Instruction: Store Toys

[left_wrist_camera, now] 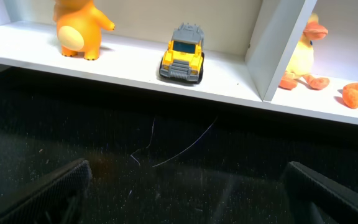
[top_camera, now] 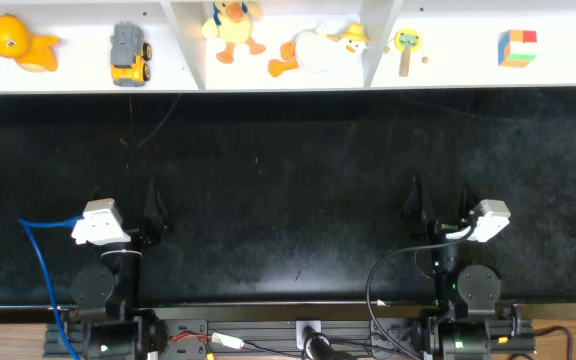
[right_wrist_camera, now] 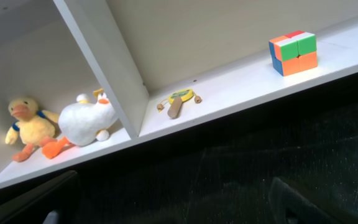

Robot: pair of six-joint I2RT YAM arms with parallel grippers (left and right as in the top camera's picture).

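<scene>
Toys stand in a white shelf [top_camera: 288, 80] along the far edge. The left compartment holds an orange dinosaur-like figure [top_camera: 20, 43] [left_wrist_camera: 78, 28] and a yellow toy truck [top_camera: 129, 54] [left_wrist_camera: 183, 53]. A yellow plush duck [top_camera: 233, 25] [right_wrist_camera: 25, 126] and a white plush goose [top_camera: 318, 49] [right_wrist_camera: 84, 123] lie in the middle one. A small wooden rattle [top_camera: 406, 46] [right_wrist_camera: 178, 103] and a colour cube [top_camera: 517, 48] [right_wrist_camera: 293, 53] sit in the right one. My left gripper [top_camera: 153, 212] [left_wrist_camera: 185, 186] and right gripper [top_camera: 440, 207] [right_wrist_camera: 173, 199] rest open and empty near the front of the table.
A black mat [top_camera: 288, 190] covers the table between the arms and the shelf. White dividers [left_wrist_camera: 281, 43] [right_wrist_camera: 107, 62] separate the shelf compartments. A blue cable [top_camera: 43, 250] loops beside the left arm's base.
</scene>
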